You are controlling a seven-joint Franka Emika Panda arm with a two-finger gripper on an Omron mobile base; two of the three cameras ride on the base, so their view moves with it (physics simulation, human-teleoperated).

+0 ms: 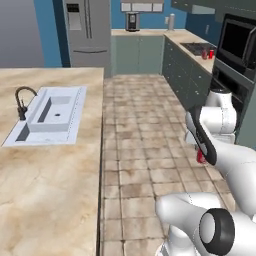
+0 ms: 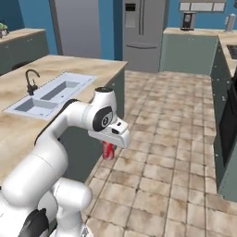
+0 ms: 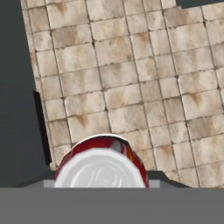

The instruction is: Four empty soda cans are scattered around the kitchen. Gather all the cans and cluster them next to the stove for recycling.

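Observation:
A red soda can (image 3: pixel 103 162) with a silvery top sits right in front of the hand camera, held between the jaws above the tan tiled floor. In the right base view the same soda can (image 2: pixel 108 150) hangs under my gripper (image 2: pixel 109 147), which is shut on it beside the island. From the left base it shows as a red patch (image 1: pixel 201 157) behind the forearm. The black stove (image 1: pixel 196 48) lies on the far right counter, with two more red cans (image 1: pixel 208 53) standing next to it.
The island counter (image 1: pixel 45 190) with a white sink (image 1: pixel 52 114) and dark faucet (image 1: pixel 21 102) runs along the left. A steel fridge (image 1: pixel 88 27) stands at the back. A black wall oven (image 1: pixel 239 42) and grey-green cabinets (image 1: pixel 186 75) line the right side.

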